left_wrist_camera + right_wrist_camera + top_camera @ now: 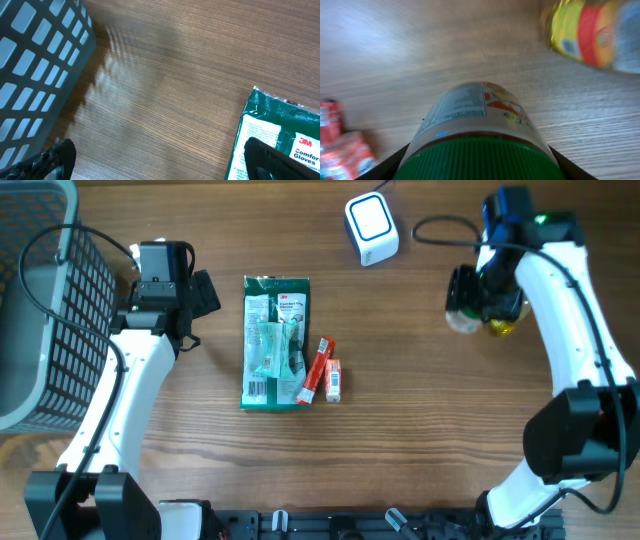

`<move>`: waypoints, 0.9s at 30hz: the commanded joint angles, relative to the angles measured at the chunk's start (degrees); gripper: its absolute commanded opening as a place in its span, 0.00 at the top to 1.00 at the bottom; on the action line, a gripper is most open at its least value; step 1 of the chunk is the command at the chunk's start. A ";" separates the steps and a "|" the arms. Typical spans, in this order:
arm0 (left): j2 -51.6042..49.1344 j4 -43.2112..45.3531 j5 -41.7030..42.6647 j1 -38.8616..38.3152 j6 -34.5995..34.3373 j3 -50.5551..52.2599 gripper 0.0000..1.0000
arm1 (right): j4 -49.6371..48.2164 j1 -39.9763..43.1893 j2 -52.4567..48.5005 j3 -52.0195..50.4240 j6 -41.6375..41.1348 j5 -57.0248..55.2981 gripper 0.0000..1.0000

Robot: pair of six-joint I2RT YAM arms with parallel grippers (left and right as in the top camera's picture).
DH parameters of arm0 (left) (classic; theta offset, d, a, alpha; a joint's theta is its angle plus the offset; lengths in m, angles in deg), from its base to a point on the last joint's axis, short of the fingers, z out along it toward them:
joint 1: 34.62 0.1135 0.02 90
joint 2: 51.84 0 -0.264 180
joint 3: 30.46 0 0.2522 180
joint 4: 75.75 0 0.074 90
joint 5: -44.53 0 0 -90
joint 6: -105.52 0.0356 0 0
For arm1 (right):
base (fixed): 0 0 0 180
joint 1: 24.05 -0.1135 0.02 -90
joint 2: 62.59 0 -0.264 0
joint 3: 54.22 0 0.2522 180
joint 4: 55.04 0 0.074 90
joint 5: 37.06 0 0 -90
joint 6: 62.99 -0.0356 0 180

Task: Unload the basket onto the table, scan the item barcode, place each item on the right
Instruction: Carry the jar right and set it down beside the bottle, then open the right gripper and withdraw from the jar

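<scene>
green-lidded jar (479, 131), label blurred, pinched between right fingers (387, 169); left fingers (278, 161) spread, tips cut off.

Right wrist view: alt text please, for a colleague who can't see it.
The right claw grips a green-lidded jar by its sides, label up, with the wooden table behind it. A blurred yellow-and-red container lies upper right; small red boxes sit lower left.

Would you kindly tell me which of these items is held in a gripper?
The green-lidded jar, clamped in the right gripper; the green glove packet and the two small red packs lie loose on the table.
</scene>
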 commanded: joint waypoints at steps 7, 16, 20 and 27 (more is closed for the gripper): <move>0.04 0.17 -0.52 0.26 0.50 -0.61 0.00 | -18.71 -0.28 -0.42 -21.14 -4.90 -2.01 0.66; 0.04 0.17 -0.52 0.26 0.50 -0.61 0.00 | -21.00 -0.31 0.24 -22.01 -2.99 -2.01 0.00; 0.04 0.17 -0.52 0.26 0.50 -0.61 0.00 | -15.10 -0.42 2.21 -12.66 -1.33 -1.77 0.00; 0.04 0.17 -0.52 0.26 0.50 -0.61 0.00 | -10.45 -3.08 4.90 -0.39 1.49 6.40 0.21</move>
